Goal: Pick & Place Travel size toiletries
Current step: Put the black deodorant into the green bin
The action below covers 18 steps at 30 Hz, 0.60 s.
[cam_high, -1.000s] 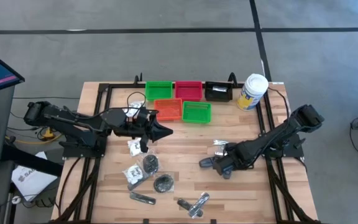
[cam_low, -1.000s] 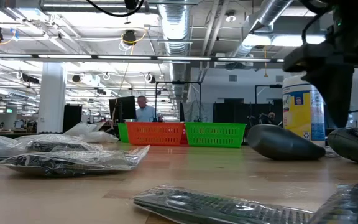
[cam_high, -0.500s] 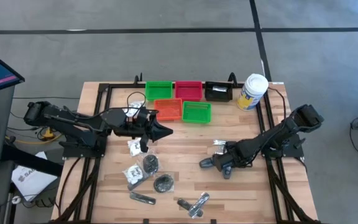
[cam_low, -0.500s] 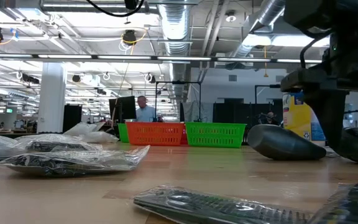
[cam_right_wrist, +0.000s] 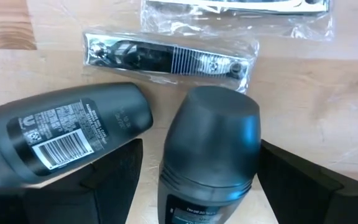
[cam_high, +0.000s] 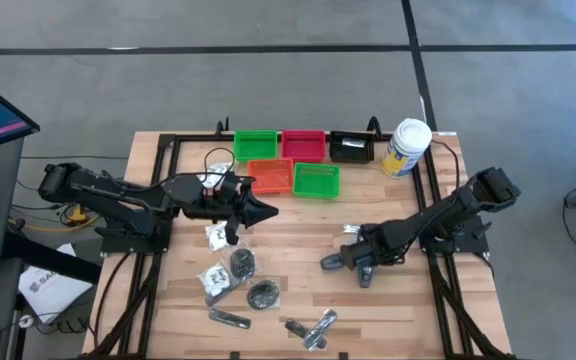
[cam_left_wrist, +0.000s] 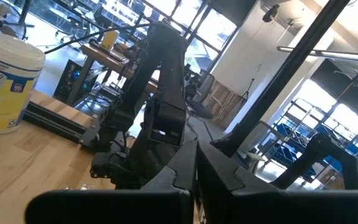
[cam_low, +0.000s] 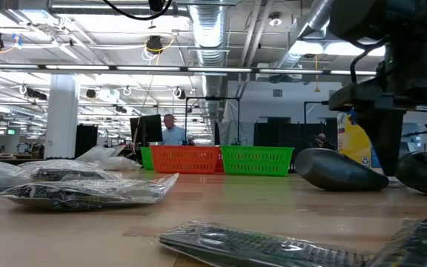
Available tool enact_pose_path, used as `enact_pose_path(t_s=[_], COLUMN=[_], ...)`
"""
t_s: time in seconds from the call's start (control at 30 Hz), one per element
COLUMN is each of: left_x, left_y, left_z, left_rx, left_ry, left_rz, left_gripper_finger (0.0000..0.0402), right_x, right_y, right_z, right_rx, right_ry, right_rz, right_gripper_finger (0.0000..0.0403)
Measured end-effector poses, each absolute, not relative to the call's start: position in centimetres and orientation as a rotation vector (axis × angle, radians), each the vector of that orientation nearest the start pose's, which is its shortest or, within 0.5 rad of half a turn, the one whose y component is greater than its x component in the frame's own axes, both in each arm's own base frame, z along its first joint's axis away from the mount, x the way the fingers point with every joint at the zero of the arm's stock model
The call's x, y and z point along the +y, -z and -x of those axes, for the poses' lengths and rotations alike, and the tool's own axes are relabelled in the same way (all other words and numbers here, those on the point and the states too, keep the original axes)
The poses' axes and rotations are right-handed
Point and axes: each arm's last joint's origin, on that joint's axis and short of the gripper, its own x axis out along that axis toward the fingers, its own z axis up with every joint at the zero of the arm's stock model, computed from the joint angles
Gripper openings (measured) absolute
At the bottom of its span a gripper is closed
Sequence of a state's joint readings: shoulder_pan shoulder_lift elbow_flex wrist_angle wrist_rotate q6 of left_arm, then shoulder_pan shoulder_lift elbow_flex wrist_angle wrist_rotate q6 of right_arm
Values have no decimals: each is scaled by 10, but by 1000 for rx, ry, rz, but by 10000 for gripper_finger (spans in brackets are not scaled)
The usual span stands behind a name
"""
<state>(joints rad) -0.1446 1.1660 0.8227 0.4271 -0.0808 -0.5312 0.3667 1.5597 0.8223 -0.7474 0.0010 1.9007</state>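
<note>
Right tool (cam_right_wrist: 197,180): wide, straddling a dark grey oval (cam_right_wrist: 211,140), centre frame.
Tip: centre it, clear the neighbouring oval (cam_right_wrist: 61,134), then squeeze.
Left tool (cam_high: 268,210): narrow, empty.

Bare wood (cam_high: 298,225) lies open between the arms. The trays (cam_high: 293,160) and canister (cam_high: 406,147) block the far edge. Packets (cam_high: 236,280) crowd the near left.

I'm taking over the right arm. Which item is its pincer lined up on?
Find the right pincer, open low over the table's right half. Two dark grey oval bottles lie there; it straddles the bottle pointing cap-first at the bagged clippers, not the barcode-up one beside it.
</note>
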Motion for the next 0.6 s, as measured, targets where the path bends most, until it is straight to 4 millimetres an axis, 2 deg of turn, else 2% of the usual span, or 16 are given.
enact_pose_path(t_s=[0.2,0.6], left_x=[-36,-36], left_y=[-328,-328], left_z=[-261,-261], left_rx=[-64,-64], left_ry=[84,84], left_rz=[539,540], left_gripper_finger=[7,7], right_x=[88,105], right_y=[-151,-151], right_z=[-231,-225], right_rx=[1195,1213], right_ry=[1094,1070], right_rz=[-1226,-1236], right_gripper_finger=[296,296])
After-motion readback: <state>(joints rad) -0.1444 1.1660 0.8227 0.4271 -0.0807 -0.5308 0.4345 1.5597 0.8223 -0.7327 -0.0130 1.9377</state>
